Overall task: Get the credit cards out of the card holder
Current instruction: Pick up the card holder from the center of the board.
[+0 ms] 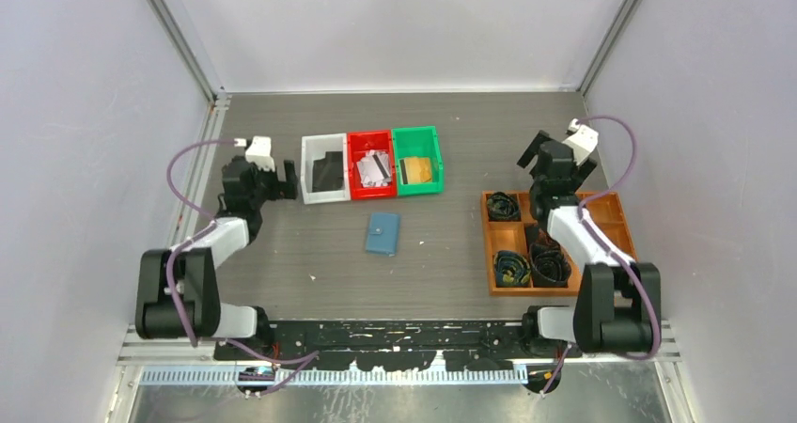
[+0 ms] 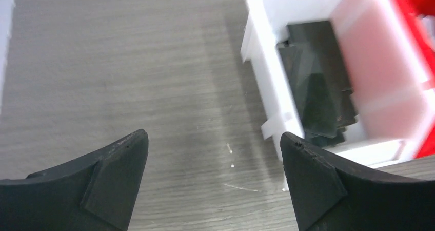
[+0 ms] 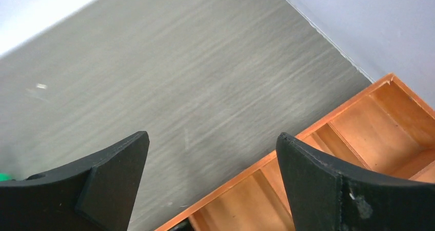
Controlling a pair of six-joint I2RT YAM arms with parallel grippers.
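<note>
Both grippers are released and hold nothing: the left gripper (image 2: 213,138) hangs with its jaws spread wide over bare counter (image 1: 282,263) just beside the white bin (image 2: 261,61), at the left of the overhead view, and the right gripper (image 3: 213,138) hangs equally wide at the right, above the far edge of the wooden tray (image 3: 359,118) that holds rolled-up dark cloth items. Neither touches a task object. Inside the white bin lie black credit cards (image 2: 318,82); next to it the red bin (image 1: 370,134) holds silver-grey cards (image 1: 374,169) and the green bin (image 1: 416,130) holds gold cards (image 1: 417,170). The card holder (image 1: 382,234) lies flat and folded shut in the middle of the counter, below the bins and well apart from both grippers. Judging by this layout, the emptying looks largely or wholly done, though the closed cover hides whether any card is left inside. If one is, the next move calls for one gripper to pin the soft wallet while the other lifts its flap, since it would likely slide or fold under a single pinch. No brand, label or writing is legible in any view.
</note>
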